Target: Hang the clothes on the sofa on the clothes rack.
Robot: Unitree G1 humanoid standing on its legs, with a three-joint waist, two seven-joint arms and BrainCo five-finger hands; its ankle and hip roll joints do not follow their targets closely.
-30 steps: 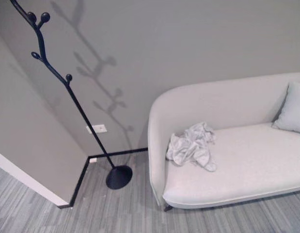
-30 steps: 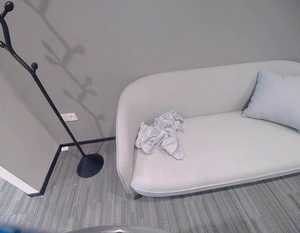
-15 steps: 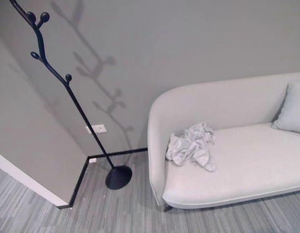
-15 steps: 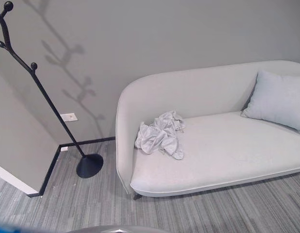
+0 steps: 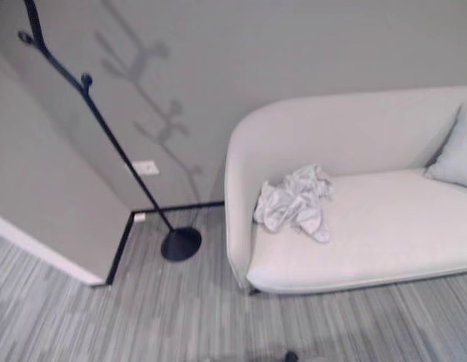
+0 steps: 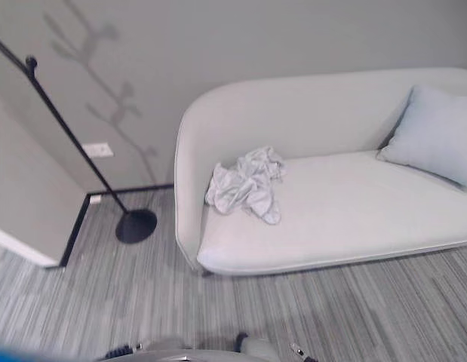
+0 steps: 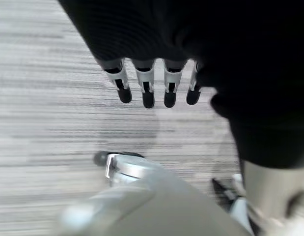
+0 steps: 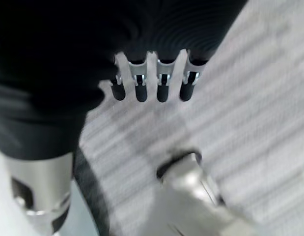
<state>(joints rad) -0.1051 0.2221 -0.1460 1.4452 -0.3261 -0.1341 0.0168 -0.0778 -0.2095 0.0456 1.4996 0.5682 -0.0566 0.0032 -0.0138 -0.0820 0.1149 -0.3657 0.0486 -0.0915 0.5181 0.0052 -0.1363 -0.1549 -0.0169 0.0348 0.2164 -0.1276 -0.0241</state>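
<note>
A crumpled pale grey garment (image 5: 294,204) lies on the left end of the seat of a light grey sofa (image 5: 354,260), close to its rounded arm. A black clothes rack (image 5: 105,136) with knobbed branches leans up from a round base (image 5: 180,243) on the floor, left of the sofa by the wall corner. My left hand (image 7: 152,88) hangs over the striped floor in the left wrist view, fingers straight and holding nothing. My right hand (image 8: 152,83) also hangs over the floor, fingers straight and empty.
A pale blue cushion (image 6: 437,136) rests at the sofa's right end. A wall corner with a dark baseboard (image 5: 120,253) juts out left of the rack. Grey striped carpet (image 5: 142,317) lies in front of the sofa. A wall socket (image 5: 145,167) sits behind the rack.
The whole picture has shifted upward and the sofa looks a little nearer, so the camera has moved. The garment, sofa and rack keep their places.
</note>
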